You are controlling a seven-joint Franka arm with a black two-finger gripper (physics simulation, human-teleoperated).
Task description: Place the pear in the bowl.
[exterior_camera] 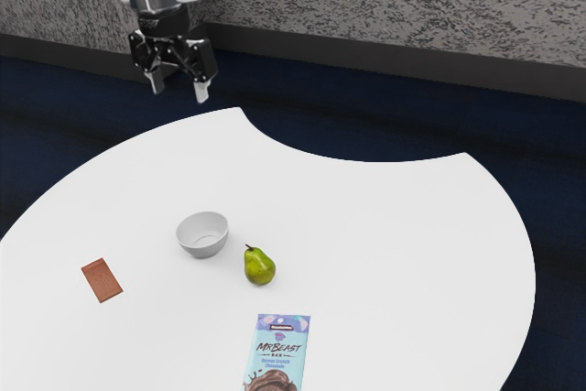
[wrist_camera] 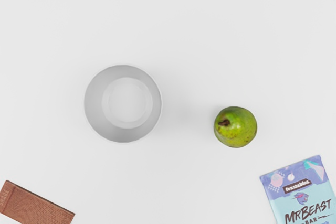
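High above the table's far edge, at the exterior view's upper left, my gripper (exterior_camera: 179, 89) stands open, its two fingertips well apart with nothing between them. A green pear (exterior_camera: 259, 268) stands on the white table, stem up, beside a small light grey bowl (exterior_camera: 202, 234) without touching it. From above, in the wrist view, the bowl (wrist_camera: 126, 103) has nothing in it and the pear (wrist_camera: 235, 127) sits a short gap away from its rim.
A blue chocolate bar packet (exterior_camera: 277, 352) lies on the table (exterior_camera: 394, 244) near the pear, and a brown bar (exterior_camera: 102, 280) lies on the bowl's other side. In the wrist view, parts of the packet (wrist_camera: 300, 190) and the brown bar (wrist_camera: 34, 205) appear.
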